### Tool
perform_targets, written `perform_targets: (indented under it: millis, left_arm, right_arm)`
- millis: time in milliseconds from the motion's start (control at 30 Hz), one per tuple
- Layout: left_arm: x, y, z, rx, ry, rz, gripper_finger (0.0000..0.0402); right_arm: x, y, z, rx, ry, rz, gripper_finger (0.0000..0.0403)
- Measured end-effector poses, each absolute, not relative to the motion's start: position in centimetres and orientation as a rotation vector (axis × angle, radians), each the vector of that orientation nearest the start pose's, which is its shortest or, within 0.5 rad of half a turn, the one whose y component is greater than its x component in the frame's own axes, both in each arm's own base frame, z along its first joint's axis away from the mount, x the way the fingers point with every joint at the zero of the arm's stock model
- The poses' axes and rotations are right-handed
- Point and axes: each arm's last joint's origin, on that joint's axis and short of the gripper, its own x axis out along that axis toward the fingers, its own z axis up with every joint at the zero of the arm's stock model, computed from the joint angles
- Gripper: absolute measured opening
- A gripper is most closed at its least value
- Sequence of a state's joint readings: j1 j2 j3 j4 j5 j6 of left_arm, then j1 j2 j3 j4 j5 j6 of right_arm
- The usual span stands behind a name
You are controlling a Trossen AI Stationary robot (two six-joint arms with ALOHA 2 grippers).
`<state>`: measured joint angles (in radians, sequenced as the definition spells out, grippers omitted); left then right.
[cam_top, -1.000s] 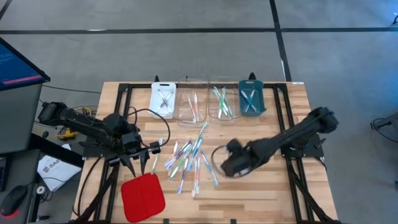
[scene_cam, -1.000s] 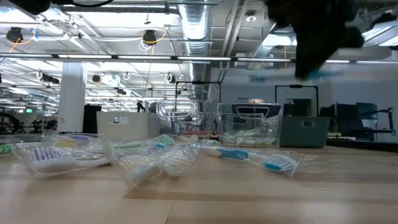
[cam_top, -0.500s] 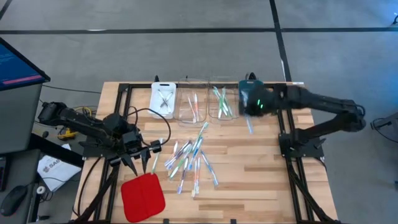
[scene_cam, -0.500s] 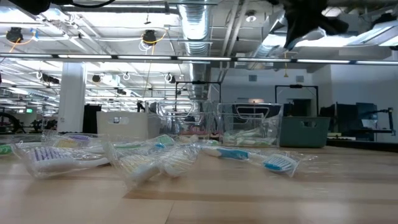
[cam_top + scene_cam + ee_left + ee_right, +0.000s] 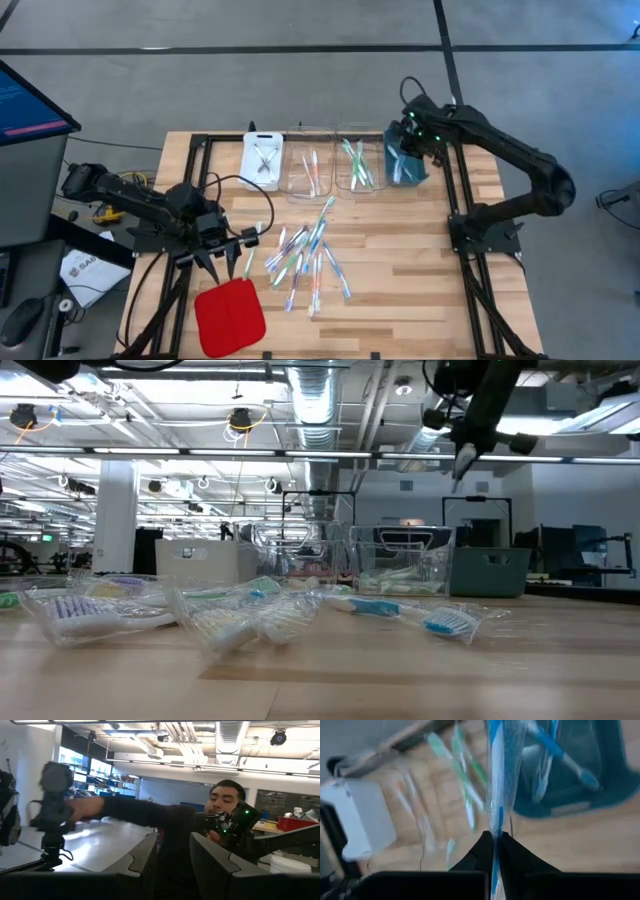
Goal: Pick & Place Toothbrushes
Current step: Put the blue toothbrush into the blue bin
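- Wooden slats make up the table, with four small trays lined along its far edge: a white tray, two clear ones, and a teal tray at the right end.
- Most toothbrushes lie in a loose heap mid-table; a few sit sorted in the trays, blue ones in the teal tray.
- Up above the teal tray hangs the right gripper, its fingers pinched tight on a blue toothbrush in clear wrapping, which dangles down from the fingers.
- From the wrist camera the brush hangs over the tray's near rim, not squarely over its middle, as far as I can judge.
- To do this step well, I'd carry the brush further over the tray's centre, bring it low, and tilt it along the tray's length before letting go.
- Dropped from this height it may bounce off the rim or land standing against a wall; the slick wrapper could also cling to a finger.
- Off at the table's left edge waits the left gripper, just beyond a red pad; its fingers stand a narrow way apart with nothing between them.
- Beyond the table, the left wrist camera catches a person in a dark sleeve.
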<state>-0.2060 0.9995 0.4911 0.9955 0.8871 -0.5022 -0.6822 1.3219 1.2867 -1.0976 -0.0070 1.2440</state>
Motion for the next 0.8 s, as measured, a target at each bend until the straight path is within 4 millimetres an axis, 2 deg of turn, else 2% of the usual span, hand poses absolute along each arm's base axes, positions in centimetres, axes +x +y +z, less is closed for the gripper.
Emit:
perform_targets:
  millis: [133,367,533,800]
  left_arm:
    - [18.7,-6.5,29.9,-0.273,-0.201,-1.175,0.0108]
    - [18.6,-6.8,29.9,-0.272,-0.201,-1.188,0.0108]
    - [18.5,-6.9,29.9,-0.271,-0.199,-1.196,0.0108]
    - [18.5,-7.0,29.8,-0.257,-0.207,-1.198,0.0108]
  right_arm:
    - [19.8,-17.8,30.1,1.372,0.587,-1.416,0.0003]
    - [20.0,-21.1,26.5,1.347,0.708,-1.541,0.0001]
    - [20.4,-22.2,23.9,1.346,0.858,-1.587,0.0001]
    - [21.3,-23.7,21.1,1.344,0.905,-1.602,0.0001]
